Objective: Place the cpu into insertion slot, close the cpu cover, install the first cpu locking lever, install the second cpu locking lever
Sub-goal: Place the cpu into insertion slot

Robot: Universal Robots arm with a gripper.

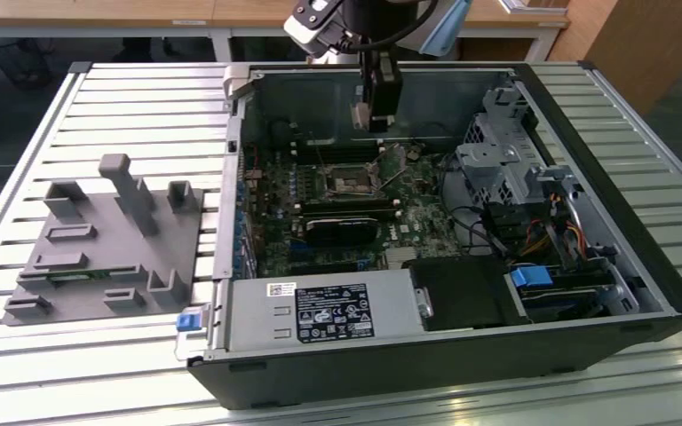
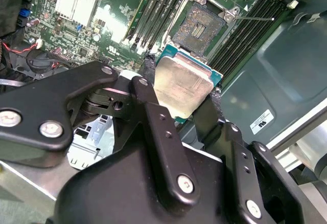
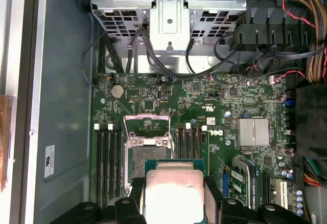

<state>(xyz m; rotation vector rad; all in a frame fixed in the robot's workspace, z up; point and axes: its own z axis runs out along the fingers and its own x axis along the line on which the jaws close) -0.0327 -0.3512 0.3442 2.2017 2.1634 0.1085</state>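
From where I stood, the pincer (image 1: 376,114) hung over the far end of the open computer case (image 1: 436,377), which lay on its side on the slatted table (image 1: 139,98). Its two black fingers (image 2: 158,127) were clamped on opposite edges of the cpu (image 2: 182,87), so the chip was up in the air above the motherboard (image 3: 214,106) and clear of everything beneath it. The chip is a rectangle, slightly shorter across between the fingers than the other way. Its dull silver top faced the wrist cameras and its flat underside was turned toward the board, with a thin green rim showing round the metal cap. In the first wrist view its edges ran square with the frame of the insertion slot (image 3: 147,155) and with the long memory slots (image 3: 108,162) beside it. The slot sat near the chip but apart from it, its dark centre uncovered and its thin silver frame bright at the corners. A finned silver heatsink (image 3: 253,132) sat farther along the board. A grey fixture (image 1: 104,240) stood on the table at the exterior view's left, well apart from the pincer.
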